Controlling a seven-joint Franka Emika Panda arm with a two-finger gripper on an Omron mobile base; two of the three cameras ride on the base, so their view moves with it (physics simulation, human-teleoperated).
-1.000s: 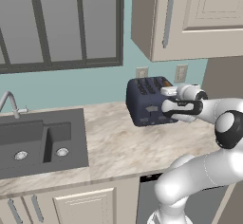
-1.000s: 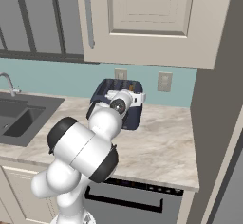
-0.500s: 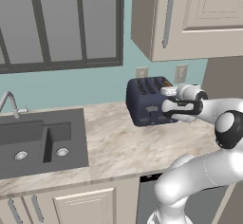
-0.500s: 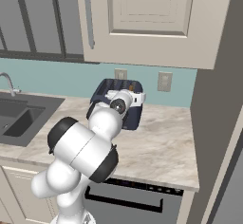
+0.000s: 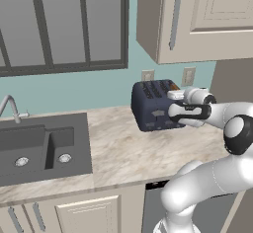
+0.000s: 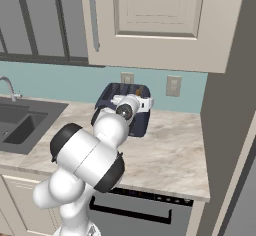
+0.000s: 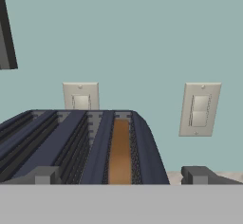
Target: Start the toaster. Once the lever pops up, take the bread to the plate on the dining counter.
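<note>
1. Hovering at the front face of the toaster, the gripper has its jaws spread wide with nothing between them; in the hand view one dark fingertip sits low on the left and the other low on the right.
2. Toaster: dark navy, four slots, standing on the marble worktop against the teal back wall, below the cream upper cabinet.
3. Bread: tan-brown slice, upright and sunk inside the rightmost slot as the hand view shows it. The other slots look dark; I cannot tell if anything is in them.
4. From the left base view, a small orange-brown patch shows at the far top corner of the toaster, next to the white hand.
5. Two cream wall plates sit on the wall behind the toaster: an outlet above the slots and a switch plate off to the right.
6. Dark double sink with a curved faucet lies well apart to the left along the same worktop.
7. From the right base view the arm's white elbow blocks most of the toaster's front; the controls cannot be made out.
</note>
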